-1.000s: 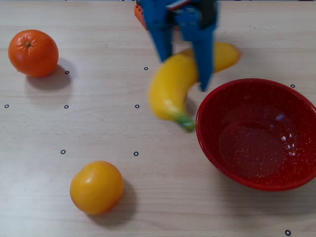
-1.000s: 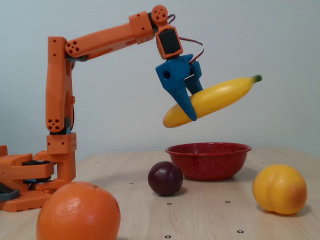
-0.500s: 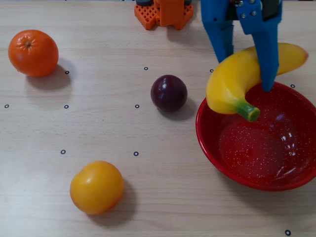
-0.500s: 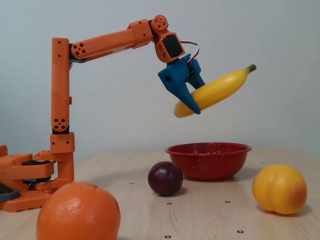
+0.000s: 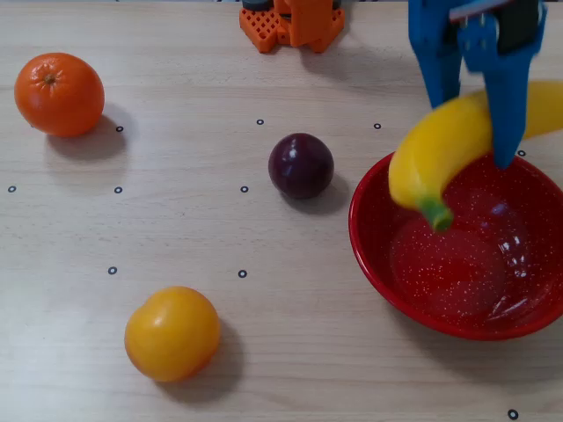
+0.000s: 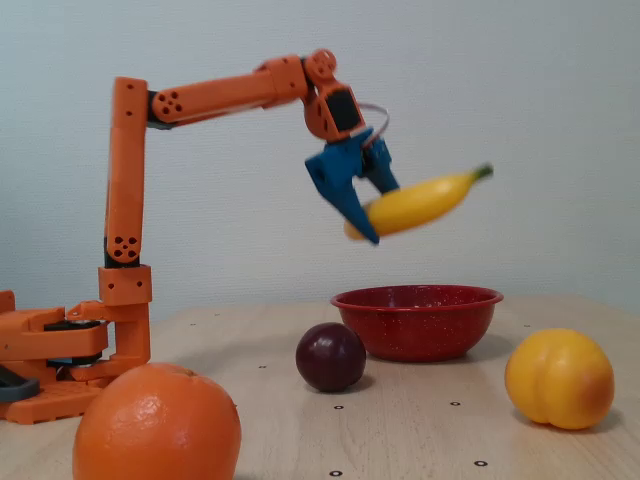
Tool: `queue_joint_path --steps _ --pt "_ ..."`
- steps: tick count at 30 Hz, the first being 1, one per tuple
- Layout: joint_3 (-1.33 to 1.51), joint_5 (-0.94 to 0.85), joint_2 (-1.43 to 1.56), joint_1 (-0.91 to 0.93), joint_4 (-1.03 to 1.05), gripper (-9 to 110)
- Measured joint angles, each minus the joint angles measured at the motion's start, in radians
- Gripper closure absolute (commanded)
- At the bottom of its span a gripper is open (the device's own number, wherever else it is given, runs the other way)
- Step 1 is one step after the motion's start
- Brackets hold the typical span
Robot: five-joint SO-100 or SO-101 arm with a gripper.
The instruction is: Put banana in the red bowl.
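The blue gripper (image 5: 475, 132) pinches the banana (image 5: 440, 154) mid-body, upper right above the red bowl (image 5: 457, 255). Looks light, stiff and glossy, so probably slippery; the middle seems the sensible grab spot.

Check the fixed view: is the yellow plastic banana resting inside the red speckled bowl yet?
No, the yellow plastic banana hangs in the blue claw, clearly above the red speckled bowl.

In the overhead view, the banana (image 5: 444, 149) is cut off at the right edge, and the red bowl (image 5: 374, 251) too. In the fixed view the banana (image 6: 420, 203) looks blurred.
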Motion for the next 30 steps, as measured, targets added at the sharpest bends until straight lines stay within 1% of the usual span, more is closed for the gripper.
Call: queue_joint_path --steps 12,18,19,22,25,27,30 --pt "-0.002 0.008 -0.202 0.003 -0.003 102" --pt "-0.015 -0.057 -0.242 0.005 -0.006 102" --pt "-0.015 -0.067 -0.245 0.003 -0.011 100" --pt "-0.015 -0.112 -0.252 0.005 -0.011 89" --pt "-0.015 -0.143 -0.252 0.008 -0.011 82" --pt "-0.015 -0.156 -0.253 0.008 -0.011 75" --pt "-0.017 -0.181 -0.253 0.006 -0.011 71"
